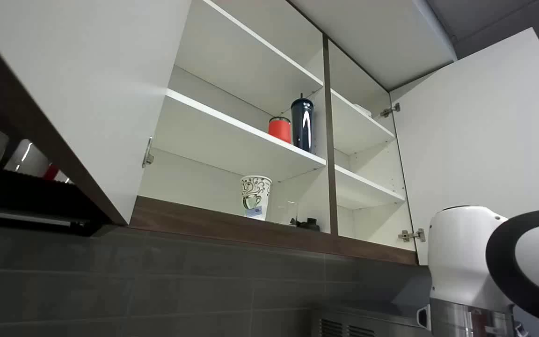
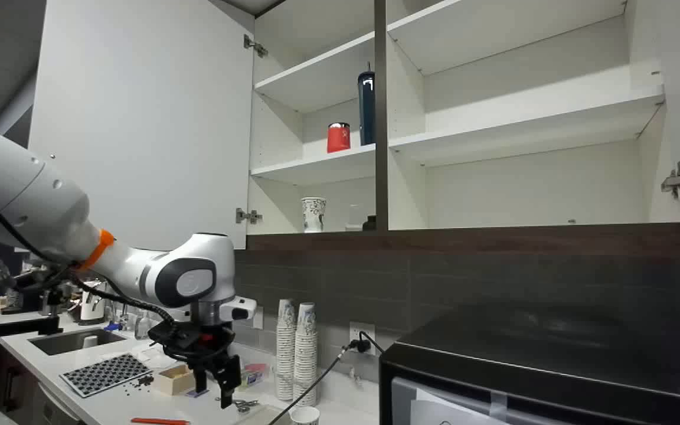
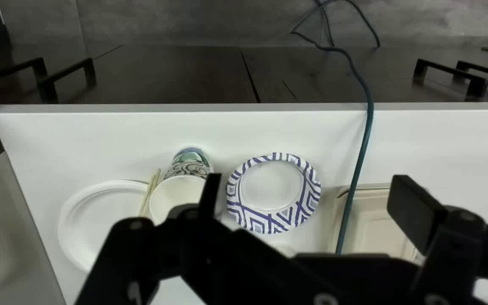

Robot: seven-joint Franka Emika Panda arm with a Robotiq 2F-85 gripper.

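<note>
My gripper [image 3: 311, 203] is open, with nothing between its fingers; it hangs over the white counter, also in an exterior view [image 2: 215, 391]. In the wrist view a bowl with a purple-and-white patterned rim [image 3: 265, 220] lies below, between the fingers and apart from them. A patterned paper cup [image 3: 187, 169] is by the left finger, which partly covers it. A white plate [image 3: 95, 212] and thin wooden sticks [image 3: 150, 192] lie left of the cup. A beige tray [image 3: 381, 220] is near the right finger, and a dark teal cable [image 3: 360, 156] crosses it.
Above is an open cabinet [image 2: 464, 239] with a red tumbler [image 2: 338, 138], dark blue tumbler [image 2: 366, 109], patterned cup [image 1: 255, 194] and black object [image 1: 309, 224]. Stacked cups [image 2: 285, 360], a black appliance [image 2: 529, 366], a wooden box [image 2: 173, 381] and a perforated tray [image 2: 104, 375] stand nearby.
</note>
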